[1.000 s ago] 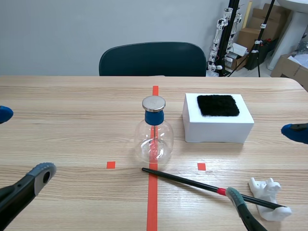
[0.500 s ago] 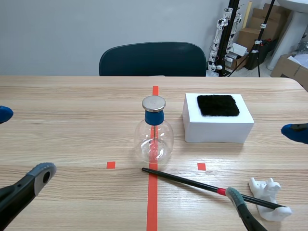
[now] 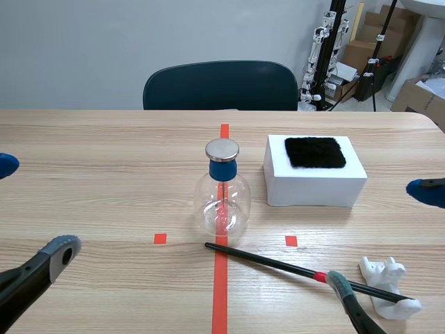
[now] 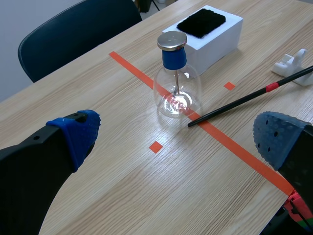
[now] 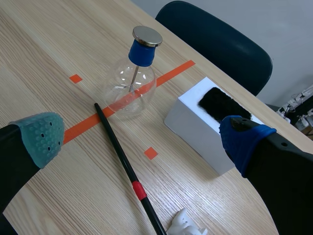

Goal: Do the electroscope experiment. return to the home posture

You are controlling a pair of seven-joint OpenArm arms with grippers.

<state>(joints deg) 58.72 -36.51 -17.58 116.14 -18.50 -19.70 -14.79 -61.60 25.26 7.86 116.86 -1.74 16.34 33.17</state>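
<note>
A glass electroscope flask (image 3: 222, 198) with a blue neck and flat metal cap stood upright at the centre of the wooden surface (image 3: 104, 160), on a red tape line. A white box (image 3: 314, 186) topped with a black fur pad (image 3: 315, 152) sat near it at 2 o'clock. At 5 o'clock a black rod (image 3: 278, 264) lay slanted, its outer end on a small white stand (image 3: 380, 268). The left claw (image 4: 178, 137) and right claw (image 5: 142, 139) hung well above the table at the sides, both spread wide, holding nothing.
</note>
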